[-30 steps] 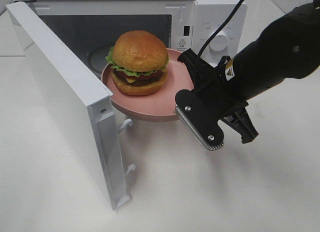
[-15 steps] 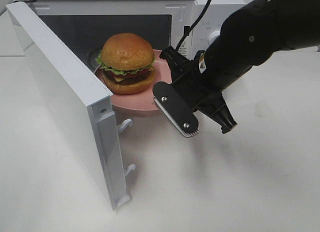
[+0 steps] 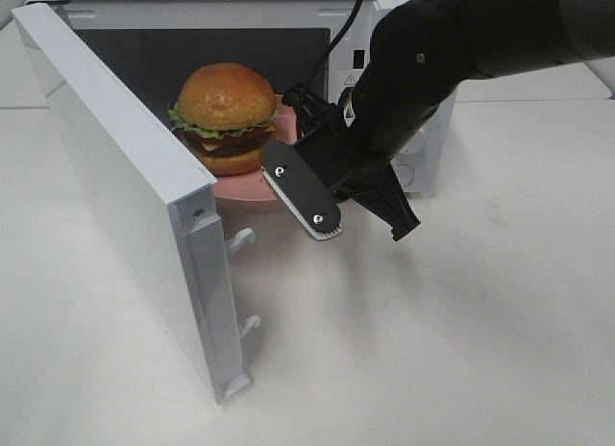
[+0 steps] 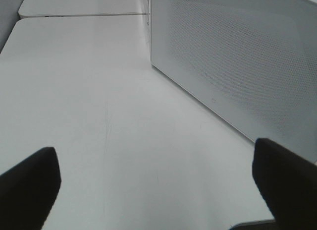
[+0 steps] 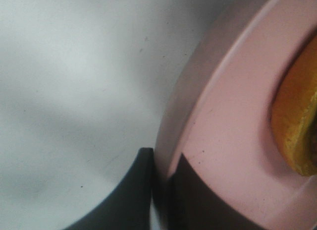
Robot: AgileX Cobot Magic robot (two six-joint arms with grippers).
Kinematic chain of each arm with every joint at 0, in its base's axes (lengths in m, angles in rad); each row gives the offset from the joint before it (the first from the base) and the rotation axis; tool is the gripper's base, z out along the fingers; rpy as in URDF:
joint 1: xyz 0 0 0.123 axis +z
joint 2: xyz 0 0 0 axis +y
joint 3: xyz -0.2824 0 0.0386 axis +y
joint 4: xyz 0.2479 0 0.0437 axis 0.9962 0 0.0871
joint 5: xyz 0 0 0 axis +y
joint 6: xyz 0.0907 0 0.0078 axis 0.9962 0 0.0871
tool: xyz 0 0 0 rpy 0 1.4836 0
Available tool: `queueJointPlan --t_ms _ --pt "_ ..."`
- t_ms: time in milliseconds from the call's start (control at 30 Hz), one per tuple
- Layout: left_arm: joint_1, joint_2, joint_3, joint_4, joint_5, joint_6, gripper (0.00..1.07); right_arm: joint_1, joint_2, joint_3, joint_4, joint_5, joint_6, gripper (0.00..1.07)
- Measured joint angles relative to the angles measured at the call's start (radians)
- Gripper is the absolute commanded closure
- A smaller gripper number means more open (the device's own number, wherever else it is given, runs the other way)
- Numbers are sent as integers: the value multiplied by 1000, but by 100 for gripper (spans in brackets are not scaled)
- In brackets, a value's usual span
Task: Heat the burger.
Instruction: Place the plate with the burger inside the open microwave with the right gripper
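The high view shows the whole scene. A white microwave point(image 3: 384, 13) stands on a white surface point(image 3: 432, 350) with its door point(image 3: 115, 177) swung wide open. The burger point(image 3: 226, 114) sits on a pink plate point(image 3: 240, 188), right in the open mouth of the microwave. The back of the plate is inside and the front edge sticks out a little. I cannot tell if the plate rests on the oven floor.

The right arm reaches in from the right side. Its end effector point(image 3: 293, 182) is at the near edge of the plate, just beside the burger. From up here one flat black finger point(image 3: 301, 189) hides the grip.

The right wrist view shows that grip close up. Two dark fingers point(image 5: 141, 190) pinch the thin rim of the plate point(image 5: 233, 116) between them, so the end effector point(image 5: 161, 165) is almost closed, with the plate in its hold. A bit of orange bun from the burger point(image 5: 297, 131) shows at one side, and the surface point(image 5: 64, 66) lies past the rim.

Only the left wrist view shows the left end effector point(image 4: 158, 185). Its two dark fingertips point(image 4: 27, 185) stand far apart, spread wide, with nothing between them. It hangs over the bare surface point(image 4: 99, 116), beside a pale dotted panel point(image 4: 237, 66).
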Motion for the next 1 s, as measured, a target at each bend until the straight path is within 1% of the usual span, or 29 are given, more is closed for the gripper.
queueJointPlan --t_ms 133,167,200,267,300,400,467,500,533,567,633,667,700,833,900,1000 --pt "0 0 0 0 0 0 9 1 35 -53 -3 3 52 107" --pt "0 0 0 0 0 0 9 1 35 -53 -3 3 52 107" --pt "0 0 0 0 0 0 9 3 51 -78 -7 7 69 107" --pt "0 0 0 0 0 0 9 3 59 -89 -10 9 80 107" --pt "0 0 0 0 0 0 9 6 73 -112 -24 17 96 107" --pt "0 0 0 0 0 0 9 11 88 -135 -41 31 114 107" --pt "0 0 0 0 0 0 9 14 116 -176 -63 49 158 107" --pt "0 0 0 0 0 0 9 14 116 -176 -63 49 158 107" --pt "0 0 0 0 0 0 9 17 137 -202 -78 56 185 107" --pt "0 0 0 0 0 0 9 17 137 -202 -78 56 185 107" --pt "0 0 0 0 0 0 9 17 164 -245 -84 69 218 107" --pt "0 0 0 0 0 0 9 17 164 -245 -84 69 218 107" --pt "0 0 0 0 0 0 9 17 181 -273 -87 72 239 107" --pt "0 0 0 0 0 0 9 17 207 -311 -95 78 274 107" --pt "0 0 0 0 0 0 9 17 230 -349 -99 95 316 107" --pt "0 0 0 0 0 0 9 17 243 -369 -99 100 335 107"
